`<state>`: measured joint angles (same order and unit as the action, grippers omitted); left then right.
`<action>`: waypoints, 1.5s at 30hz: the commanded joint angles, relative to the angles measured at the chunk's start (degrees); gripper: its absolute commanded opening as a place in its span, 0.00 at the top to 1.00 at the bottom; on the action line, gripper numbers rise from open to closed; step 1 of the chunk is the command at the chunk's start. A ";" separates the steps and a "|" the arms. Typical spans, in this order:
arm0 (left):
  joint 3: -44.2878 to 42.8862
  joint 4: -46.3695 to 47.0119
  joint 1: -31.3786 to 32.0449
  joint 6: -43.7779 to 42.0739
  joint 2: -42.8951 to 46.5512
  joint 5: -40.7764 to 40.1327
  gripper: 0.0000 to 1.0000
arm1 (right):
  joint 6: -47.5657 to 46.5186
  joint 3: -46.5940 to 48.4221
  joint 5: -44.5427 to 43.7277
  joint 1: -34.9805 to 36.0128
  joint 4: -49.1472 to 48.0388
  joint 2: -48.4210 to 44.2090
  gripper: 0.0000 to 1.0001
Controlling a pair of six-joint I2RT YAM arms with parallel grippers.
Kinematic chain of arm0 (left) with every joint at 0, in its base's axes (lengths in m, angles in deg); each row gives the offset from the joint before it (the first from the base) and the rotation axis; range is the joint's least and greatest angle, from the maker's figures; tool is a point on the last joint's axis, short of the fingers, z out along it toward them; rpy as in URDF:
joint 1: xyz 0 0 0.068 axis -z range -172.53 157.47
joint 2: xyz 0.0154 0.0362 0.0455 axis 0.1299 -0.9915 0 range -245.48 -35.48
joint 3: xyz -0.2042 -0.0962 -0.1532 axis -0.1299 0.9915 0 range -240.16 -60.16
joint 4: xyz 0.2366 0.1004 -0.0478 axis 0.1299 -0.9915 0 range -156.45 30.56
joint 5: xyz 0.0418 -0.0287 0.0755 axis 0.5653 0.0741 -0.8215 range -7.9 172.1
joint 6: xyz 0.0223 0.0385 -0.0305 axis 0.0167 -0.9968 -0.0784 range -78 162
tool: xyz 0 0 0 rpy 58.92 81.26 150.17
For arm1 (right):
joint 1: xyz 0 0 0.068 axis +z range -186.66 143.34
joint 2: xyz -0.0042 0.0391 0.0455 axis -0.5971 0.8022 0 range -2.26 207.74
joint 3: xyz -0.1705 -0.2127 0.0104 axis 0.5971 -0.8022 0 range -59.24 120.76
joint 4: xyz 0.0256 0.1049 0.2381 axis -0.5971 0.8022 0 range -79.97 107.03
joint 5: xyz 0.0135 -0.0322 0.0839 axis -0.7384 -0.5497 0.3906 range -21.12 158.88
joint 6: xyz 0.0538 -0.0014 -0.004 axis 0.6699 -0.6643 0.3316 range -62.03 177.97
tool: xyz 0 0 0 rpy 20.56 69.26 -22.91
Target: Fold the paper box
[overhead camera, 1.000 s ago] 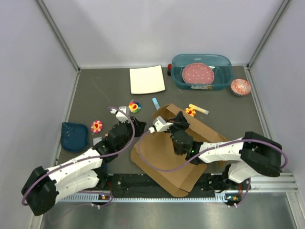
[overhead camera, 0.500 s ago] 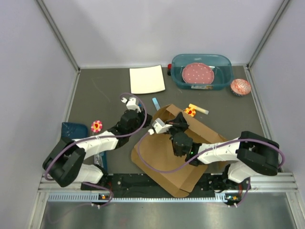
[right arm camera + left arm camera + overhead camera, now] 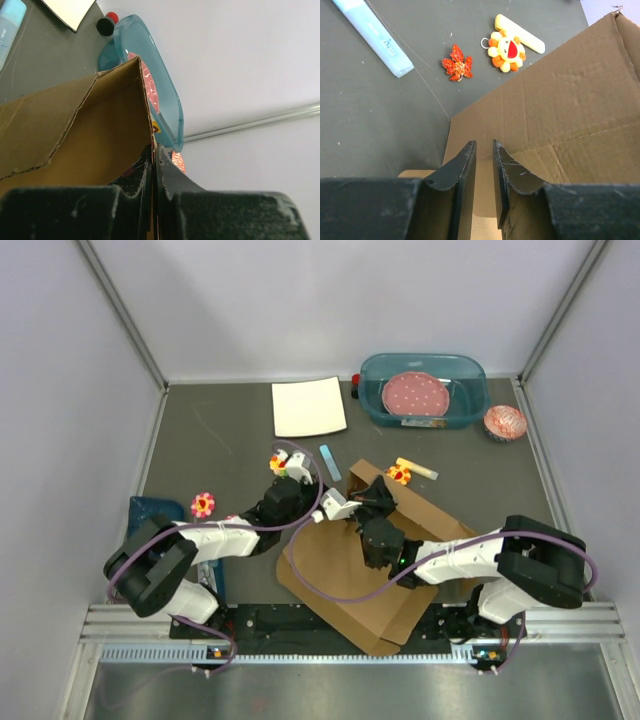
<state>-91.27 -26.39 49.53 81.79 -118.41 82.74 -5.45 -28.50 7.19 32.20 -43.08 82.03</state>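
One paper box, one white sheet, one teal tub, one pink plate, one blue tube.

Left gripper at bottom edge. Black fingers parted by narrow slit, nothing between them. Under tips: edge of paper box, brown corrugated, creased, filling right side up to top right corner. Dark grey table on left. Pale blue tube top left, slanted. Glittery red-orange leaf near top centre. Smiling sunflower toy just right of leaf, touching pale yellow stick.
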 commanded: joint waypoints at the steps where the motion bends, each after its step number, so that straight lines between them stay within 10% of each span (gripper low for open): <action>1: 2.72 5.88 1.00 1.43 0.05 1.91 0.75 | 3.91 -1.03 -1.68 0.92 1.69 0.26 1.00; 13: 2.28 4.90 1.09 -0.59 1.11 -1.00 0.67 | 5.14 -0.77 -1.76 1.01 3.52 0.08 1.00; 32: 11.07 28.89 1.44 -11.22 2.88 6.03 0.32 | 8.49 0.11 -1.24 1.36 9.59 -1.67 1.00; 45: 16.70 45.25 1.88 -15.97 -4.25 5.07 0.28 | 10.95 0.02 -1.06 1.36 12.58 -3.26 1.00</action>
<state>-75.45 8.56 50.73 68.74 -120.12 87.35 -1.12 -28.37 7.50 32.61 -35.27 78.78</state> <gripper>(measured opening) 0.711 0.008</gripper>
